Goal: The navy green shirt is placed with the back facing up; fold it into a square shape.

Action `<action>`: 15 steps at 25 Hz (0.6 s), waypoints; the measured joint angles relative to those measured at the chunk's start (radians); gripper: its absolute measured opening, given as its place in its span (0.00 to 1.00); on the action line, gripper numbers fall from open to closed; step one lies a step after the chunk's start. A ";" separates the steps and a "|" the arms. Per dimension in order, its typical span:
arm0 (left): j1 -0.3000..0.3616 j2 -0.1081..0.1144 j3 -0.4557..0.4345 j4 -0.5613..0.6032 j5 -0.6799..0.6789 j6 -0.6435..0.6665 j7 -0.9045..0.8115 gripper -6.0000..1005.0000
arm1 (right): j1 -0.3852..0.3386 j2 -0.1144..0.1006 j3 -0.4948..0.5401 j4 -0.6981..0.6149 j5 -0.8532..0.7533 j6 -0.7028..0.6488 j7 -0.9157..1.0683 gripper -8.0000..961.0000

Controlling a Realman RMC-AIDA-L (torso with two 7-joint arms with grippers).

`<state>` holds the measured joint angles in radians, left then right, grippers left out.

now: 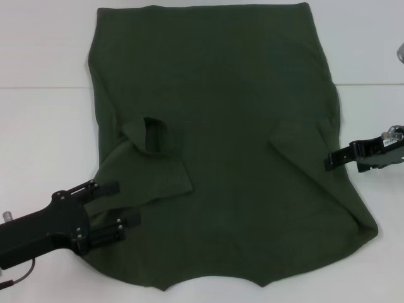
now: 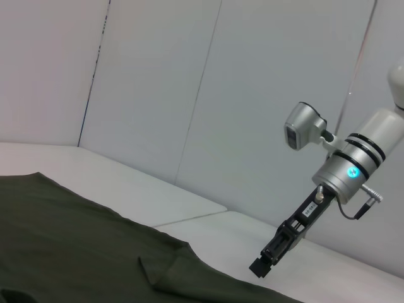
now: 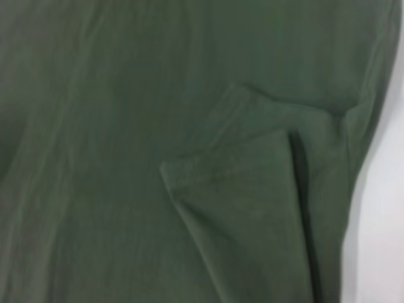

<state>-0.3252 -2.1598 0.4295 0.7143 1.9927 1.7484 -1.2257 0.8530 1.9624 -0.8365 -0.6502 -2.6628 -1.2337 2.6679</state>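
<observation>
The navy green shirt [image 1: 221, 113] lies flat on the white table [image 1: 38, 126] and fills most of the head view. Both short sleeves are folded inward onto the body: the left sleeve [image 1: 154, 161] and the right sleeve [image 1: 297, 142]. My left gripper [image 1: 126, 203] is open at the shirt's near left edge, its two black fingers spread over the fabric and holding nothing. My right gripper [image 1: 329, 161] hovers at the shirt's right edge beside the folded right sleeve; it also shows in the left wrist view [image 2: 261, 267]. The right wrist view shows that sleeve [image 3: 246, 164] close up.
Bare white table lies to the left, to the right [image 1: 379, 113] and along the near edge of the shirt. A white wall [image 2: 252, 95] stands behind the table. The camera on my right arm shows at the far right edge.
</observation>
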 joint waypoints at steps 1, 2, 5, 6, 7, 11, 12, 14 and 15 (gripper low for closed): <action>0.000 0.000 0.000 -0.001 0.000 0.000 0.000 0.82 | 0.001 0.006 0.000 0.002 0.000 0.007 -0.002 0.90; 0.000 0.000 0.000 -0.001 0.000 0.000 0.000 0.82 | 0.002 0.009 0.000 0.002 0.000 0.009 -0.002 0.90; 0.000 -0.001 0.000 -0.001 0.000 -0.001 0.000 0.82 | 0.002 0.014 -0.001 0.002 0.000 0.014 -0.003 0.90; 0.000 -0.001 0.000 -0.001 0.000 -0.001 0.000 0.82 | 0.002 0.016 -0.001 0.002 0.000 0.016 -0.003 0.90; 0.000 -0.001 0.000 -0.001 0.000 -0.001 0.000 0.82 | 0.002 0.017 -0.001 0.002 0.000 0.017 -0.003 0.90; 0.000 0.000 0.001 0.000 0.000 -0.001 0.000 0.82 | 0.002 0.022 -0.001 0.010 0.001 0.021 -0.004 0.90; 0.000 0.000 0.001 0.000 0.000 -0.001 0.000 0.82 | 0.001 0.022 -0.001 0.013 0.001 0.022 -0.005 0.90; 0.000 0.000 0.000 0.000 0.000 -0.001 0.000 0.82 | 0.000 0.024 -0.001 0.015 0.002 0.024 -0.006 0.90; 0.000 0.000 0.000 0.001 0.000 -0.001 0.000 0.82 | -0.001 0.025 -0.001 0.015 0.003 0.024 -0.007 0.90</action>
<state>-0.3252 -2.1594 0.4293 0.7148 1.9927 1.7472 -1.2257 0.8523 1.9870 -0.8376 -0.6355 -2.6602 -1.2094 2.6612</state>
